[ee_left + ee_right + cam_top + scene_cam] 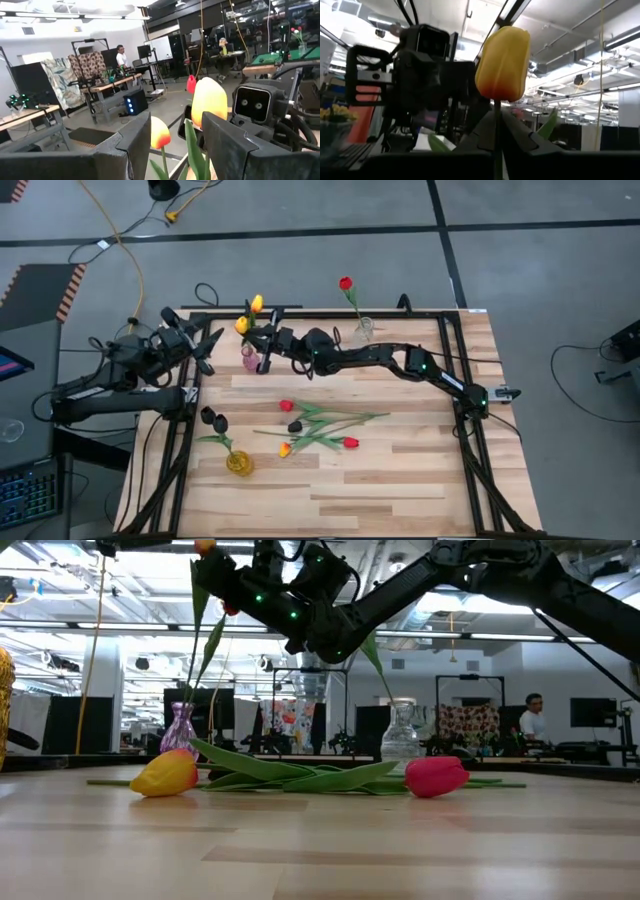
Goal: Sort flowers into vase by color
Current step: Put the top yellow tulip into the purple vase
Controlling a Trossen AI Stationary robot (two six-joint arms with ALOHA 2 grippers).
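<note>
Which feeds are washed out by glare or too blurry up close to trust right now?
Left wrist view: ceiling lights blow out the top edge, and the near yellow tulip glows soft-edged. Right wrist view: the held yellow tulip is fairly sharp, the room behind blurred. Low view: bright backlit hall leaves the arms as silhouettes. High view: evenly lit.

— Where are we here?
— We see a big robotics lab: an open ceiling with pipes (600,45), long work tables (107,85), a black monitor (592,712), and a person (533,718) sitting behind.

Right gripper (268,340) fingers pinched; left gripper (205,350) fingers spread.
</note>
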